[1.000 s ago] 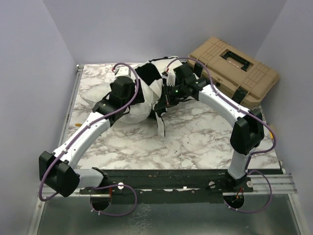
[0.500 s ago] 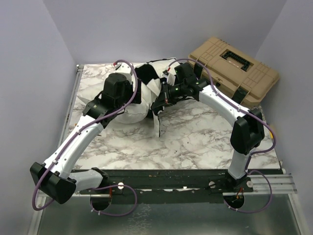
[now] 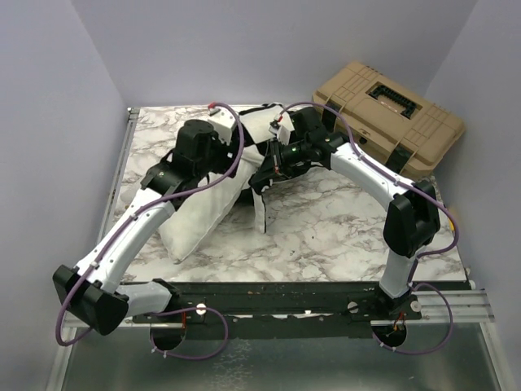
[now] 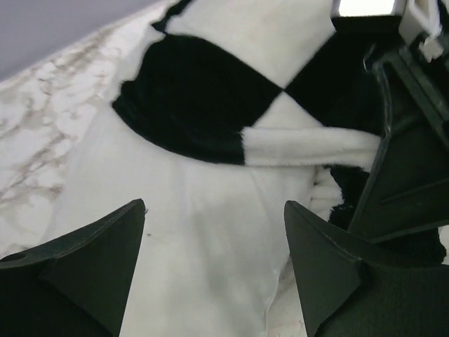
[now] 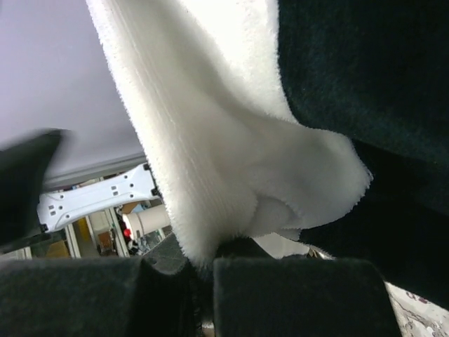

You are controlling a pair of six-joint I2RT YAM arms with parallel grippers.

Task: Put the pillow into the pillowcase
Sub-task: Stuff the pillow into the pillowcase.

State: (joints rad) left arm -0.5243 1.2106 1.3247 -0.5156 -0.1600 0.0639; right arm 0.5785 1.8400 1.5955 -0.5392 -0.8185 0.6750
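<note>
**Pillow partly in the case, right gripper pinching the hem**

In the overhead view the pillow (image 3: pixel 194 218) lies slantwise on the marble table (image 3: pixel 334 220). Its bare white end sits at the lower left of the tabletop, and its other end runs up toward the top centre. There it goes under the checked pillowcase (image 3: pixel 257 138).

The left arm reaches over the pillow from the lower left. Its wrist view shows the left gripper (image 4: pixel 214 210) spread wide, with both dark fingers apart above plain white pillow cloth and nothing between them. Just beyond the fingertips, in the upper half of that view, the black and white squares of the pillowcase cover the pillow. Part of the right arm's black hardware fills the right edge.

Right of centre in the overhead view, the right arm curves in from the lower right to the pillowcase's near edge. Its wrist view shows the right gripper (image 5: pixel 202 265) clamped on a fold of white pillowcase fabric, with black fabric beside it. A strip of the case hangs down to the table below this grip.

A tan toolbox (image 3: pixel 389 114) stands at the upper right, on the table's far right corner.
</note>
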